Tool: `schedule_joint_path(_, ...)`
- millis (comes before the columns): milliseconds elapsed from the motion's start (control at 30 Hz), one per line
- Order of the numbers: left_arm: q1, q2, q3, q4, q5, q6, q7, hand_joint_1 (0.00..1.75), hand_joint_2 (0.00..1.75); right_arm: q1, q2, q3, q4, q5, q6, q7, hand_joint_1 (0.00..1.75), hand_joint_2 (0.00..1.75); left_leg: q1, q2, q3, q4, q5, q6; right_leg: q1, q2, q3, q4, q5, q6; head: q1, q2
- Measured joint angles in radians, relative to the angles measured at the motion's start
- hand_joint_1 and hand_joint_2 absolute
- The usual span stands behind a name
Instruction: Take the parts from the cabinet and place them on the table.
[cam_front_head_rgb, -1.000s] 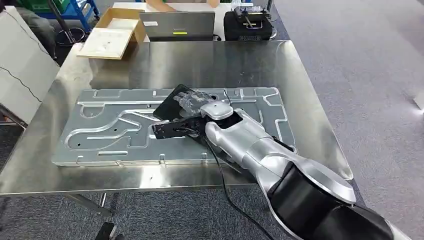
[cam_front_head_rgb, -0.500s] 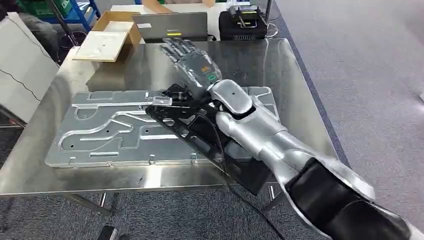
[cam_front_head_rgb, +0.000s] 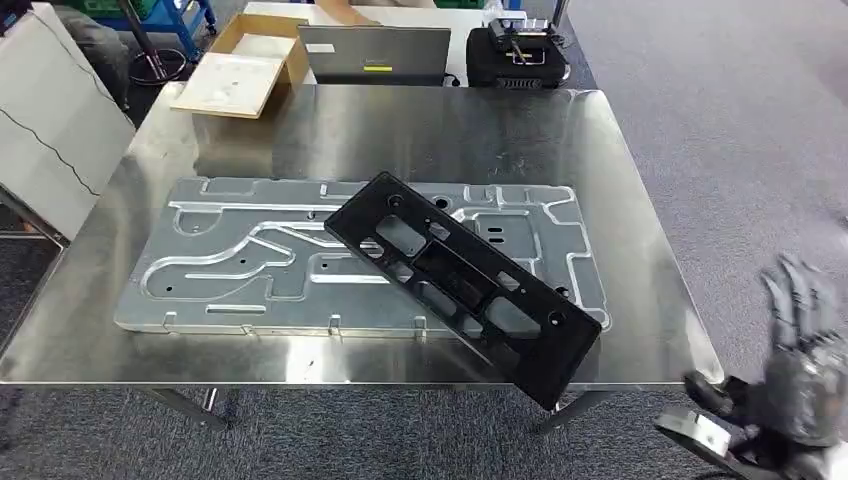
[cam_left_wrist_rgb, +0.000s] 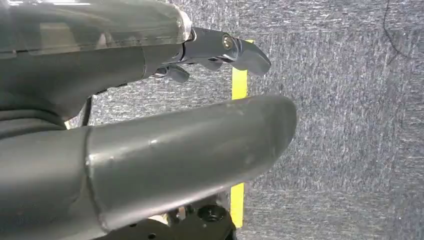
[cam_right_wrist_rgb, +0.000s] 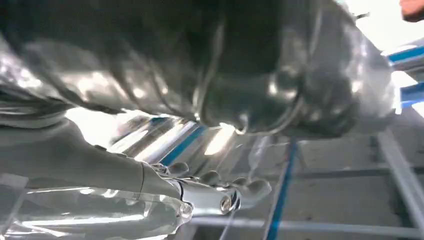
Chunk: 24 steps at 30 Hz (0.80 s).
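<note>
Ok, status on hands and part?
Right hand open, off table. Left hand empty, over floor. Black part lies on grey plate, one end past table edge.

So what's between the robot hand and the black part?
In the head view, just bare shiny table edge and grey carpet lie between the right robot hand and the black part; nothing else sits there.

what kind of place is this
Probably a workshop or robot test lab: a stainless steel table holding a machined metal plate and a black plastic part, on grey carpet.
</note>
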Motion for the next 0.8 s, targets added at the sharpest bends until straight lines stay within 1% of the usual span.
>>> schedule_joint_path(67, 0.0, 0.0, 0.0, 0.0, 0.0, 0.0, 0.0, 0.0, 0.0, 0.0, 0.0, 0.0, 0.0, 0.0, 0.0, 0.0, 0.0, 0.0, 0.0, 0.0, 0.0, 0.0, 0.0, 0.0, 0.0, 0.0, 0.0, 0.0, 0.0, 0.0, 0.0, 0.0)
schedule_joint_path(133, 0.0, 0.0, 0.002, 0.0, 0.0, 0.0, 0.0, 0.0, 0.0, 0.007, 0.005, -0.016, -0.01, 0.002, 0.007, -0.002, 0.0, 0.0, 0.0, 0.001, 0.0, 0.0, 0.0, 0.0, -0.001, 0.0, -0.007, 0.014, -0.004, 0.001, 0.0, 0.0)
schedule_joint_path(167, 0.0, 0.0, 0.006, 0.0, 0.0, 0.0, 0.0, 0.0, 0.0, 0.024, 0.017, -0.052, -0.034, 0.006, 0.02, -0.007, 0.0, 0.0, 0.0, 0.003, 0.001, 0.0, -0.001, -0.001, -0.002, 0.0, -0.022, 0.041, -0.005, 0.002, 0.0, 0.0)
schedule_joint_path(200, -0.001, 0.0, 0.007, 0.0, 0.0, 0.0, 0.0, 0.0, 0.0, 0.032, 0.023, -0.068, -0.044, 0.009, 0.025, -0.008, 0.0, 0.0, 0.0, 0.005, 0.002, 0.0, -0.001, -0.001, -0.003, 0.0, -0.023, 0.043, 0.0, 0.003, 0.0, 0.0)
schedule_joint_path(233, -0.014, 0.0, 0.011, 0.0, 0.0, 0.0, 0.0, 0.0, 0.0, 0.072, 0.057, -0.179, -0.121, 0.026, 0.048, -0.014, 0.0, 0.0, 0.003, 0.014, 0.014, -0.001, -0.006, -0.01, -0.013, -0.002, 0.126, -0.23, 0.14, 0.0, 0.0, 0.0)
schedule_joint_path(267, -0.017, 0.0, 0.013, 0.0, 0.0, 0.0, 0.0, 0.0, 0.0, 0.076, 0.065, -0.199, -0.137, 0.028, 0.058, -0.014, 0.0, 0.0, -0.001, 0.016, 0.021, -0.001, -0.01, -0.019, -0.004, -0.002, 0.153, -0.28, 0.136, -0.006, 0.0, 0.0)
schedule_joint_path(300, -0.019, 0.0, 0.014, 0.0, 0.0, 0.0, 0.0, 0.0, 0.0, 0.087, 0.081, -0.217, -0.151, 0.029, 0.073, -0.012, 0.0, 0.0, 0.0, 0.016, 0.025, -0.001, -0.007, -0.026, -0.002, 0.002, 0.152, -0.28, 0.145, -0.015, 0.0, 0.0)
schedule_joint_path(333, -0.02, 0.0, 0.015, 0.0, 0.0, 0.002, 0.0, 0.0, 0.0, 0.097, 0.101, -0.239, -0.162, 0.026, 0.091, -0.02, 0.0, 0.0, 0.001, 0.015, 0.028, -0.005, -0.004, -0.033, 0.001, 0.002, 0.152, -0.279, 0.147, -0.019, 0.0, 0.0)
schedule_joint_path(367, -0.02, -0.001, 0.016, 0.0, 0.0, 0.004, 0.001, 0.0, 0.0, 0.105, 0.134, -0.271, -0.17, 0.014, 0.116, -0.041, 0.0, 0.0, 0.001, 0.015, 0.031, -0.014, 0.002, -0.042, 0.003, 0.002, 0.152, -0.281, 0.151, -0.025, 0.0, 0.0)
schedule_joint_path(400, -0.017, -0.001, 0.018, 0.0, -0.001, 0.008, 0.002, 0.0, 0.0, 0.107, 0.17, -0.31, -0.177, 0.0, 0.151, -0.072, 0.0, 0.0, 0.0, 0.014, 0.028, -0.015, 0.005, -0.05, -0.002, 0.0, 0.149, -0.292, 0.161, -0.037, 0.0, 0.0)
schedule_joint_path(433, -0.015, 0.0, 0.021, 0.0, -0.001, 0.009, 0.003, 0.0, 0.0, 0.099, 0.206, -0.352, -0.179, -0.008, 0.195, -0.1, 0.0, 0.0, 0.003, 0.014, 0.021, -0.003, -0.015, -0.052, -0.007, -0.003, 0.147, -0.297, 0.17, -0.045, 0.0, 0.0)
schedule_joint_path(467, -0.014, -0.001, 0.026, 0.0, -0.001, 0.01, 0.003, 0.0, 0.0, 0.093, 0.24, -0.396, -0.181, -0.011, 0.233, -0.118, 0.0, 0.0, 0.003, 0.013, 0.006, 0.034, -0.06, -0.054, -0.006, -0.002, 0.139, -0.299, 0.175, -0.054, 0.0, 0.0)
schedule_joint_path(500, -0.014, -0.001, 0.031, 0.0, -0.001, 0.012, 0.004, 0.0, 0.0, 0.088, 0.28, -0.447, -0.18, -0.01, 0.268, -0.126, 0.0, 0.0, 0.003, 0.013, -0.019, 0.108, -0.116, -0.056, -0.005, -0.002, 0.132, -0.299, 0.18, -0.059, 0.0, 0.0)
schedule_joint_path(533, -0.014, -0.001, 0.033, 0.0, -0.001, 0.012, 0.006, 0.0, 0.0, 0.083, 0.315, -0.495, -0.176, 0.001, 0.293, -0.128, 0.0, 0.0, 0.001, 0.013, -0.05, 0.199, -0.167, -0.057, -0.002, -0.003, 0.124, -0.299, 0.186, -0.061, 0.0, 0.0)
schedule_joint_path(567, -0.014, -0.001, 0.035, 0.0, -0.001, 0.012, 0.007, 0.0, 0.0, 0.073, 0.341, -0.532, -0.167, 0.019, 0.31, -0.131, 0.0, 0.0, 0.0, 0.012, -0.069, 0.265, -0.198, -0.058, 0.0, -0.003, 0.116, -0.298, 0.192, -0.063, 0.0, 0.0)
schedule_joint_path(600, -0.013, -0.001, 0.039, 0.0, 0.0, 0.012, 0.009, 0.0, 0.0, 0.061, 0.369, -0.568, -0.146, 0.046, 0.328, -0.131, 0.0, 0.0, 0.0, 0.012, -0.069, 0.293, -0.204, -0.058, 0.003, -0.003, 0.107, -0.296, 0.197, -0.064, 0.0, 0.0)
schedule_joint_path(633, -0.013, -0.001, 0.044, 0.0, 0.0, 0.012, 0.01, 0.0, 0.0, 0.047, 0.392, -0.598, -0.119, 0.083, 0.345, -0.131, 0.0, 0.0, -0.001, 0.012, -0.046, 0.269, -0.187, -0.055, 0.005, -0.002, 0.1, -0.294, 0.203, -0.064, 0.0, 0.0)
schedule_joint_path(667, -0.014, -0.002, 0.051, 0.0, 0.003, 0.012, 0.01, 0.0, 0.0, 0.029, 0.417, -0.636, -0.074, 0.134, 0.366, -0.131, 0.0, 0.0, -0.002, 0.012, -0.001, 0.203, -0.156, -0.051, 0.006, 0.0, 0.093, -0.293, 0.208, -0.062, 0.0, 0.0)
schedule_joint_path(700, -0.015, -0.002, 0.058, 0.0, 0.005, 0.013, 0.011, 0.0, 0.0, 0.009, 0.435, -0.671, -0.024, 0.189, 0.372, -0.131, 0.0, 0.0, -0.004, 0.012, 0.066, 0.095, -0.116, -0.045, 0.007, 0.001, 0.086, -0.291, 0.215, -0.059, 0.0, 0.0)
schedule_joint_path(733, -0.017, -0.003, 0.061, 0.0, 0.007, 0.014, 0.011, 0.0, 0.0, -0.01, 0.451, -0.708, 0.042, 0.255, 0.37, -0.131, 0.0, 0.0, -0.005, 0.011, 0.127, -0.003, -0.088, -0.04, 0.007, 0.001, 0.081, -0.288, 0.221, -0.055, 0.0, 0.0)
schedule_joint_path(767, -0.021, -0.004, 0.066, 0.0, 0.013, 0.015, 0.014, 0.0, 0.0, -0.032, 0.462, -0.744, 0.123, 0.335, 0.37, -0.12, 0.0, 0.0, -0.014, 0.009, 0.151, -0.063, -0.092, -0.034, 0.015, 0.001, 0.076, -0.283, 0.226, -0.049, -0.001, 0.0)
schedule_joint_path(800, -0.02, -0.009, 0.074, 0.0, 0.022, 0.015, 0.017, 0.0, 0.0, -0.063, 0.466, -0.786, 0.236, 0.438, 0.362, -0.089, 0.0, 0.0, -0.014, 0.007, 0.144, -0.056, -0.079, -0.027, 0.014, 0.001, 0.076, -0.283, 0.232, -0.044, 0.001, 0.0)
